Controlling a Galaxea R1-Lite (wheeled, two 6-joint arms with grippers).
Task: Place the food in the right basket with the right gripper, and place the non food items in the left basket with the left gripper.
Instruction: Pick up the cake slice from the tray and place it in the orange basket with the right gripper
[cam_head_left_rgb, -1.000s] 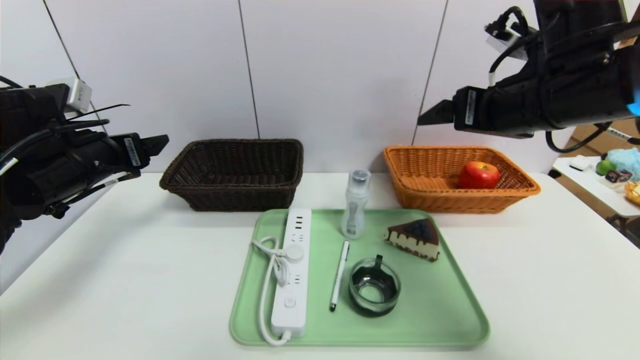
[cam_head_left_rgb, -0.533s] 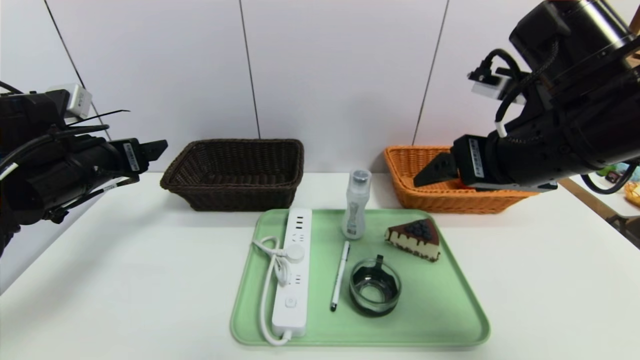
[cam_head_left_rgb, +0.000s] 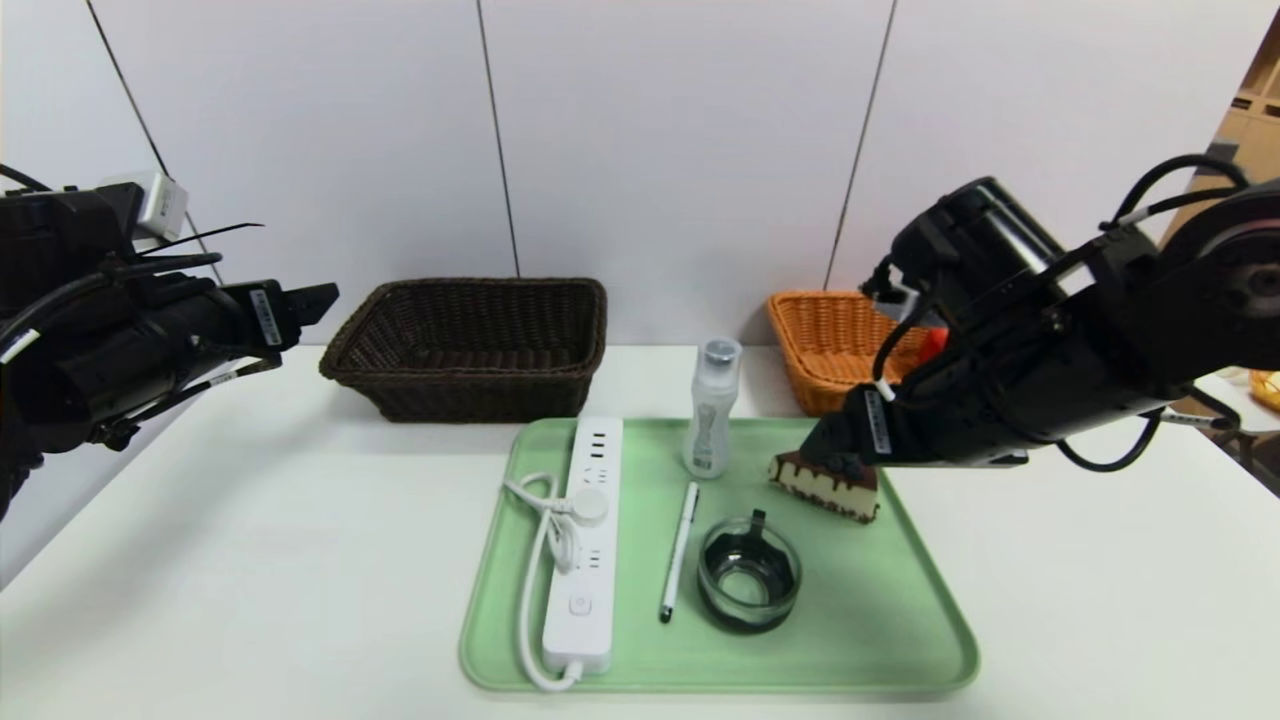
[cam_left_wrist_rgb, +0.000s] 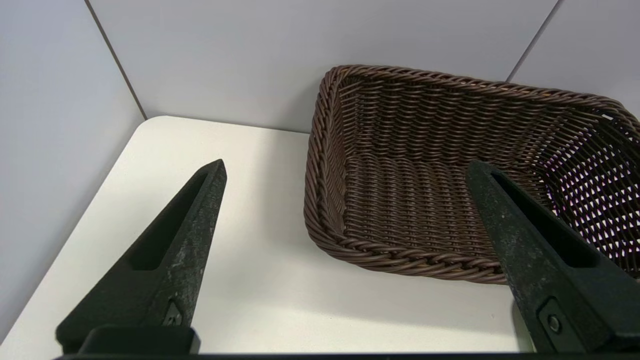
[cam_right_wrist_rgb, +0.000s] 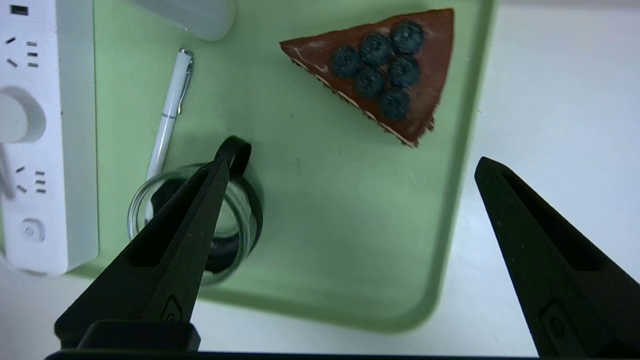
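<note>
The right gripper (cam_head_left_rgb: 838, 445) sits right of centre in the head view, just above the cake wedge (cam_head_left_rgb: 826, 484), with its jaws spread wide and holding nothing; in the right wrist view the two black fingers (cam_right_wrist_rgb: 165, 260) stand far apart, the cake wedge (cam_right_wrist_rgb: 382, 70) lies between and beyond them, and no contact with it is visible. The cake rests on the right part of the green tray (cam_head_left_rgb: 900, 640), which occupies the lower centre of the frame on the white table (cam_head_left_rgb: 250, 560). On the same tray, from left to right, lie the white power strip (cam_head_left_rgb: 585, 540) with its cord, the white pen (cam_head_left_rgb: 679, 550), and the round glass dish (cam_head_left_rgb: 749, 575), with the clear plastic bottle (cam_head_left_rgb: 711, 407) standing upright at the tray's far edge. The orange-tan basket (cam_head_left_rgb: 825, 345) is at the upper right of the tray, largely hidden behind the right arm; a small red patch of the apple (cam_head_left_rgb: 932, 345) shows inside it. The dark brown basket (cam_head_left_rgb: 470, 345) stands at the upper left of the tray. The left gripper (cam_head_left_rgb: 310, 300) hangs at the left edge of the frame, beside the dark brown basket and above the table, jaws wide apart and holding nothing, as the left wrist view confirms
</note>
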